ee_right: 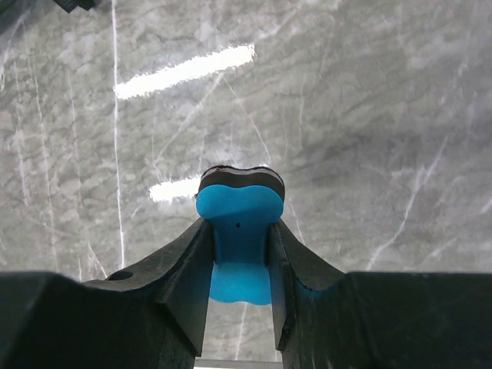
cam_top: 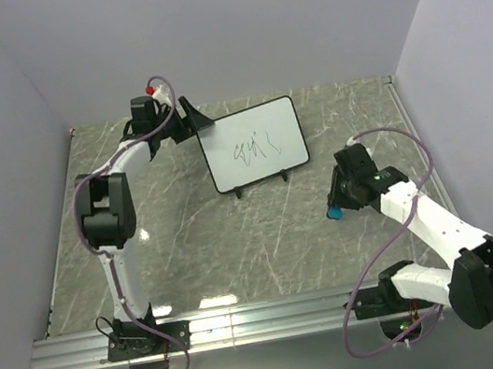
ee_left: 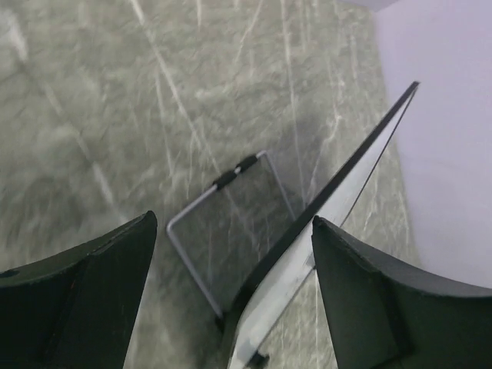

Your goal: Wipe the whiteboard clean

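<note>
Right now the left gripper [cam_top: 196,120] is sitting wide open at the whiteboard's [cam_top: 254,143] far-left corner, with the board edge running between its fingers, close to one of them. The whiteboard is standing on a wire stand [ee_left: 196,231] at the far centre of the table [cam_top: 190,241], with dark scribbles [cam_top: 255,150] showing on its face. The right gripper [cam_top: 339,202] is clamping a blue eraser [ee_right: 239,204], hovering right of the whiteboard and nearer, well apart from it.

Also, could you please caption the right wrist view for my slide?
Right gripper shut on the blue eraser, grey marbled tabletop beyond.
</note>
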`<state>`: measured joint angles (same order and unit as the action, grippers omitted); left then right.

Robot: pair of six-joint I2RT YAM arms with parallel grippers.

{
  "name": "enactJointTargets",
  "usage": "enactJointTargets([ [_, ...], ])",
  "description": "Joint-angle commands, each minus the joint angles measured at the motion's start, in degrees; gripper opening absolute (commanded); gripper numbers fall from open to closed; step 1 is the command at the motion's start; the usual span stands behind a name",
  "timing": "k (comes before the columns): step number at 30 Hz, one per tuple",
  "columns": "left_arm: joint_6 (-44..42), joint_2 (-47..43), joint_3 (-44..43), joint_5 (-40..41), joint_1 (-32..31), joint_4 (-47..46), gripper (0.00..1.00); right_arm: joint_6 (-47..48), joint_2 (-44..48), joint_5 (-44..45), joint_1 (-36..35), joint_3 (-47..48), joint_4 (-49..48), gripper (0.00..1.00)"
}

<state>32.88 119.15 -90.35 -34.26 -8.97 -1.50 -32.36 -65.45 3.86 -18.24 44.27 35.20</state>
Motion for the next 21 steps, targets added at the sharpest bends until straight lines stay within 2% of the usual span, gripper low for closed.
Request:
enactJointTargets([
  [1, 3.05, 5.29, -7.98, -6.51, 0.27, -5.79, 0.87, -1.13, 2.43, 1.76, -0.39, -1.03, 2.24, 0.00],
  [4, 6.21, 9.33, -10.81, -11.25, 0.18, -8.77, 0.81, -1.56, 2.70, 2.38, -0.39, -0.94, 2.50, 0.00],
  [6, 7.28, 10.66, -11.78, -14.06, 0.18, -9.14, 0.71, -1.74, 2.26, 2.73, -0.39, -0.59, 2.42, 0.00],
  [12, 8.34, 8.12, -6.69, -17.59, 0.18, -12.30, 0.57, -1.74, -2.31, 2.74, -0.31, 1.87, 0.31, 0.00],
  [16, 7.03, 4.96, -0.63, -20.49, 0.18, -12.40, 0.56, -1.48, -6.96, 1.95, -0.39, 4.50, -1.10, 0.00],
  [19, 4.31, 2.67, 2.96, -20.50, 0.10, -9.85, 0.56, -0.60, -9.94, 1.59, -0.39, 7.39, -2.24, 0.00],
  [21, 3.24, 1.27, 4.73, -19.71, 0.10, -8.88, 0.53, 0.45, -11.71, 1.33, -0.39, 9.86, -2.77, 0.00],
])
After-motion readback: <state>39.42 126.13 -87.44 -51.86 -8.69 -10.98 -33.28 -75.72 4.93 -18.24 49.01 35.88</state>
